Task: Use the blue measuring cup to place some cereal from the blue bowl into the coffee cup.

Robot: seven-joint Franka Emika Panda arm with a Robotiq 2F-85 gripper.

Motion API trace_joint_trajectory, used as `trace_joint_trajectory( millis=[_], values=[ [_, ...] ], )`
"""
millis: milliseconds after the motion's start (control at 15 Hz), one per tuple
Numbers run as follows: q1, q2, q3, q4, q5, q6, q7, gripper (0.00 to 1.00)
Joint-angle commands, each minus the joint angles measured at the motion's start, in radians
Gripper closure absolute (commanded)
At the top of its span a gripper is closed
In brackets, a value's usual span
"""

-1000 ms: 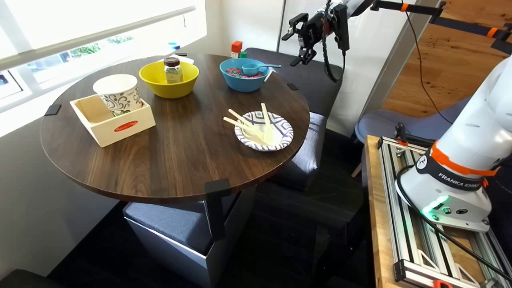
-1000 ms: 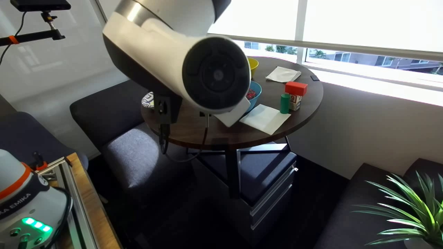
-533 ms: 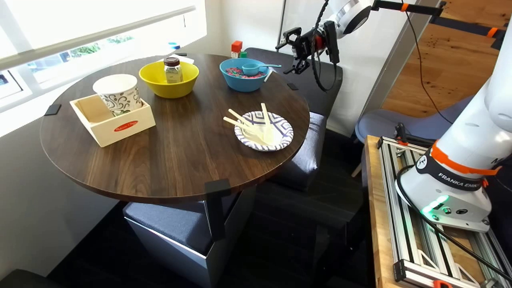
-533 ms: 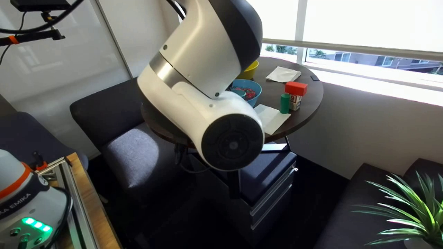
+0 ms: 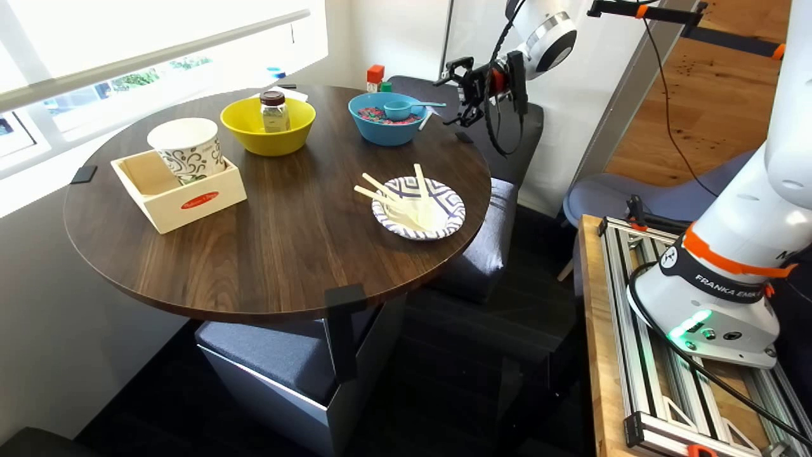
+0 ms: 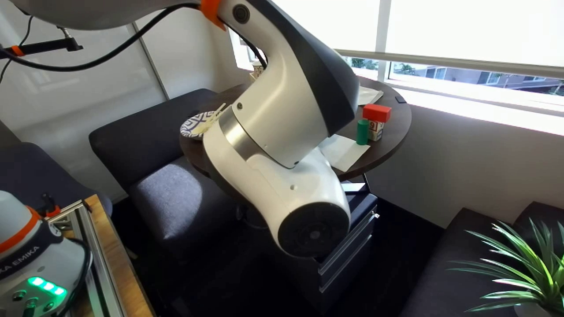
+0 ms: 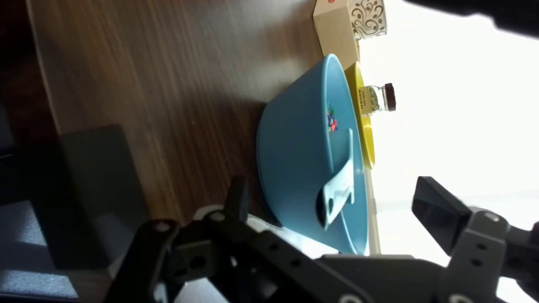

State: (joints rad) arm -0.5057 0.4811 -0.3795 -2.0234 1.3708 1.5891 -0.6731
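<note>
In an exterior view, my table (image 5: 273,266) has bare wood to its 7 o'clock edge. The yellow bowl (image 5: 269,143) at 12 stands between the blue bowl (image 5: 388,133) at 2 and the coffee cup (image 5: 190,153) at 10. My fingers (image 7: 440,212), spread wide, hang near the 2 o'clock edge; the blue measuring cup (image 5: 398,112) sits in the blue bowl.

Smooth blue bowl (image 7: 292,147); wood-grained table (image 5: 285,247)
</note>
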Motion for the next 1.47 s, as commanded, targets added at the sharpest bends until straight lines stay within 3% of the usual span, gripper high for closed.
trace_joint_trajectory(
  millis=[0, 267, 400, 667, 1133, 1400],
  values=[
    [-0.042, 0.048, 0.019, 0.041, 0.048, -0.1, -0.055, 0.0],
    [-0.041, 0.058, 0.011, 0.053, 0.053, -0.118, -0.099, 0.05],
    [-0.026, 0.052, 0.005, 0.049, 0.057, -0.073, -0.117, 0.02],
    [-0.027, 0.037, 0.001, 0.04, 0.033, -0.089, -0.102, 0.0],
    [-0.036, 0.053, 0.012, 0.042, 0.07, -0.085, -0.289, 0.0],
    [-0.031, 0.052, 0.018, 0.034, 0.135, -0.074, -0.36, 0.09]
  ],
)
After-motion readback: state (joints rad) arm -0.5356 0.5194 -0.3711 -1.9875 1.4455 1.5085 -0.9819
